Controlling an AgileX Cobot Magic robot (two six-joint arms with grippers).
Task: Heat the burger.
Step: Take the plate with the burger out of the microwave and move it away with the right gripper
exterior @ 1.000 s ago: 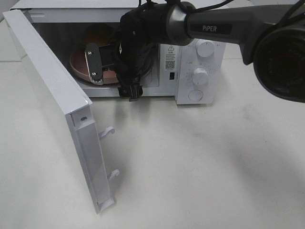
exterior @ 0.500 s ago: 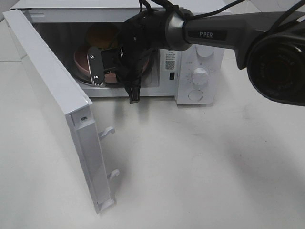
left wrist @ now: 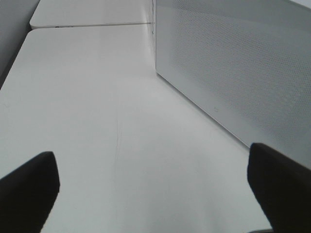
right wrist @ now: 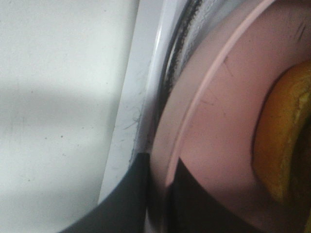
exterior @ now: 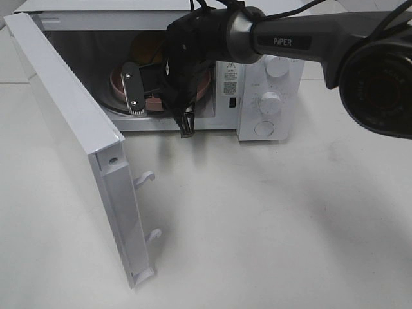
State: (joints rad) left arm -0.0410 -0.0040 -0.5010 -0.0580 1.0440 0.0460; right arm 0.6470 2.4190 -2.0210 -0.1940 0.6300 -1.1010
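White tabletop (exterior: pixel 270 219) bearing a white microwave (exterior: pixel 264 96), door (exterior: pixel 71 148) swung open. Inside the cavity, the burger (exterior: pixel 147 48) sits on a pink plate (right wrist: pixel 214 121). Right gripper (right wrist: pixel 158 187) pinches the plate's rim; left gripper (left wrist: pixel 153 184), outside the microwave's perforated side, stands spread wide.

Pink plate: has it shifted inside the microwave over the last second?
Yes. The pink plate has moved right, toward the control panel, and slightly deeper; more bare cavity floor shows on its left. The right pincer is shut on its rim.
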